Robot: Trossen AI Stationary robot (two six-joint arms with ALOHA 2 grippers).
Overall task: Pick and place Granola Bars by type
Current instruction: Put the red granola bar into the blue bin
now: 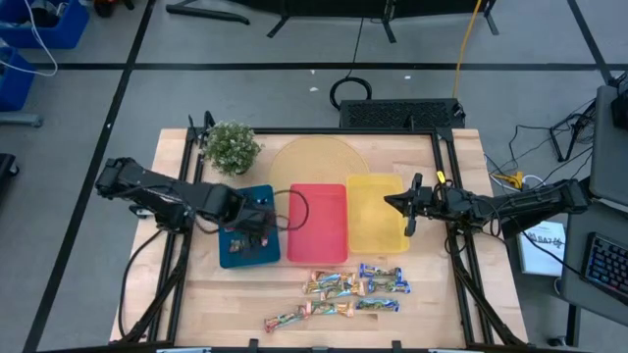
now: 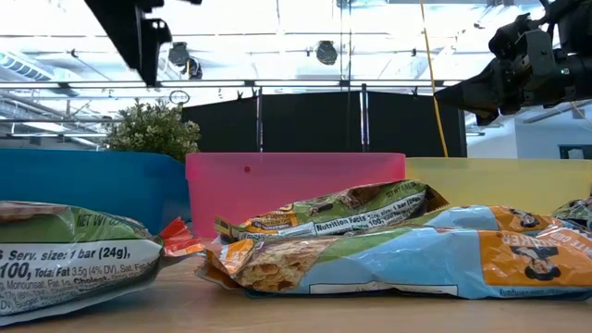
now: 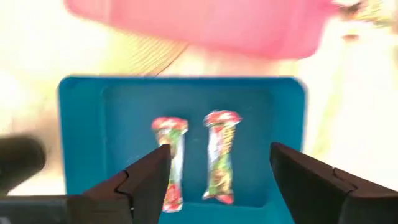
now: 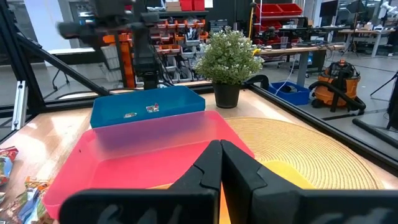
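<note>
Light wooden table carrying 3 rectangular plastic trays: blue tray, red tray, yellow tray. Left gripper hovering over blue tray, fingers spread, released above 2 reddish-green granola bars lying inside. Right gripper clenched, waiting over yellow tray. Remaining shiny-wrapped bars lying near table's front edge.

You are looking at two dark jointed arms trailing black cables, the left gripper showing angular matte-black fingers.
</note>
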